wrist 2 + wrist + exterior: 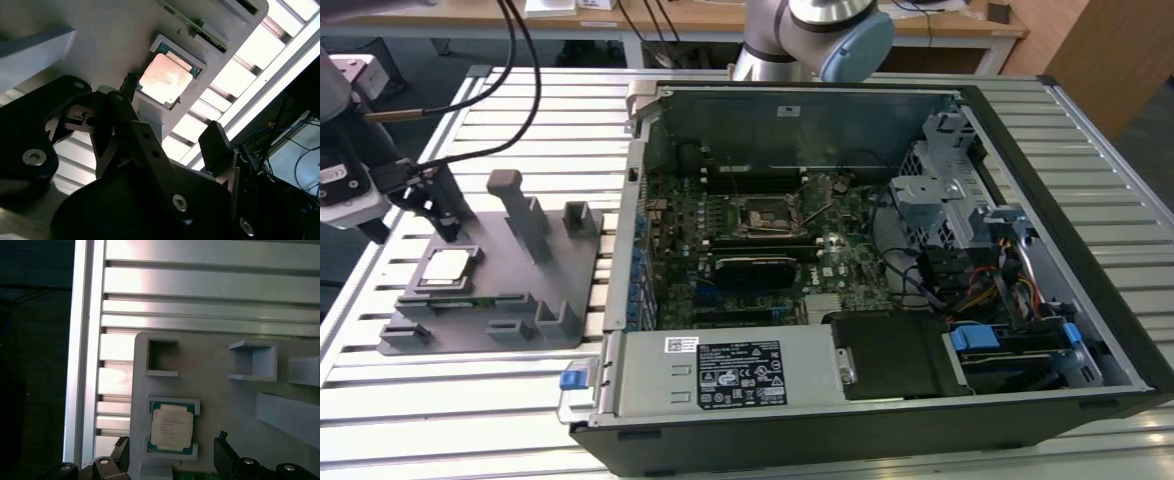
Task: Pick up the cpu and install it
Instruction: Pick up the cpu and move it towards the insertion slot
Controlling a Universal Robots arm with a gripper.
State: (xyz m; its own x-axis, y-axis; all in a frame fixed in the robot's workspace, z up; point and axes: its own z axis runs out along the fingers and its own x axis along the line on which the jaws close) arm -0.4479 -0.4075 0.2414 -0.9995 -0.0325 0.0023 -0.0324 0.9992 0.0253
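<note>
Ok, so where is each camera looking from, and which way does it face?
Exterior view: off the arm, looking down on the open computer case and grey fixture; an arm joint shows beyond the case.
First wrist view: on the wrist, looking straight down at the cpu; the open gripper straddles it.
Second wrist view: on the wrist, looking obliquely past the gripper's linkage at the cpu.
Both wrist views share the cpu in its fixture pocket.

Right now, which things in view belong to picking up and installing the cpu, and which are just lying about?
Belong to the job:
cpu, seated in the grey holder
gripper, fingers open, close to the cpu
motherboard socket

Lying about:
power supply
drive cage
coloured cables
</note>
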